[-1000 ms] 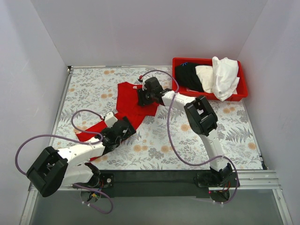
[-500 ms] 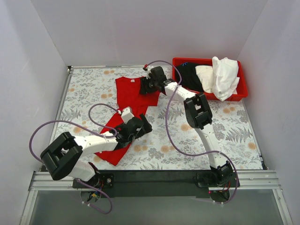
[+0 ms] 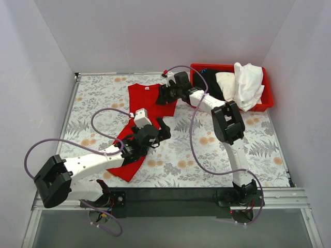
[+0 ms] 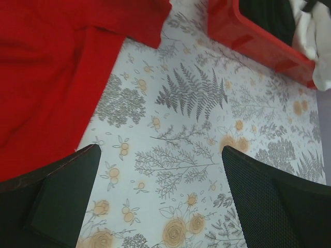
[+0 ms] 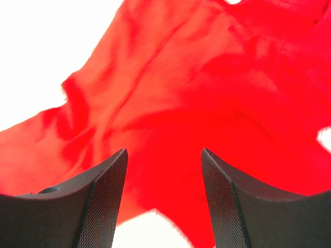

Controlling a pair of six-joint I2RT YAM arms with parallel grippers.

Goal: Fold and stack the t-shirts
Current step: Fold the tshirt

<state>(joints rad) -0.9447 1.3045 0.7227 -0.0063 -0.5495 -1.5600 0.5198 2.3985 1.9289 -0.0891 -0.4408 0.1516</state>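
We see the red t-shirt spread lengthwise on the flower-printed table, its neck end at the far side and its lower edge near the arm bases. Half a second ago it lay much the same; a second ago it was bunched and shorter, so it has been drawn out.

The right gripper sits at the shirt's far right corner, just beside the red bin. It has edged slightly toward the bin since the last frame. In its wrist view the fingers stand apart, with red cloth filling the space beyond them. We cannot tell whether any cloth touches the pads.

The left gripper has moved away from the arm bases and to the right, and now hangs past the shirt's right edge. Its wrist view shows both fingers spread wide over bare tabletop with nothing between them. The shirt's edge lies to their left.

The white t-shirt, cream t-shirt and black t-shirt lie heaped in the bin, unchanged.
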